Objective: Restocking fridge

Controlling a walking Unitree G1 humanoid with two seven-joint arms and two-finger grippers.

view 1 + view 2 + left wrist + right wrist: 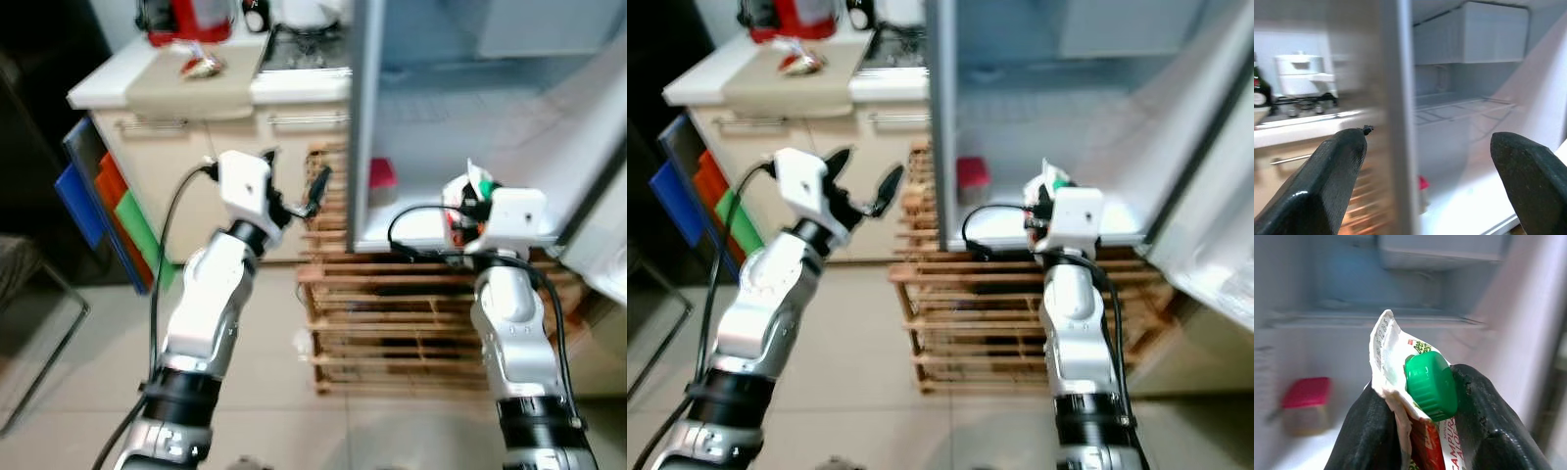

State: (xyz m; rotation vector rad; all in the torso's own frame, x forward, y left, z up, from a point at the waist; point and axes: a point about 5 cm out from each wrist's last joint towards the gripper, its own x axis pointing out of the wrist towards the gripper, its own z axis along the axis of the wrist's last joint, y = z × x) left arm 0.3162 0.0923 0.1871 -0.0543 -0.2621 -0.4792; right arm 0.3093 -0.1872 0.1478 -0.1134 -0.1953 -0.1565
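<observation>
Both silver arms reach toward the open fridge, one loaded, one empty.

Right tool (468, 204) is clamped on a carton (1418, 396) with a green screw cap (1431, 385), held at the front edge of the fridge's lower shelf (411, 227), not yet inside. Left tool (294, 191) hangs with fingers spread wide and holding nothing, beside the fridge's side wall (361, 127), in front of the worktop (167, 83) drawers. A small red-lidded tub (972, 179) sits toward the shelf's left back corner. I'd say the carton is mid-delivery; next it needs carrying forward over the shelf, setting down upright clear of the tub, then releasing.
</observation>
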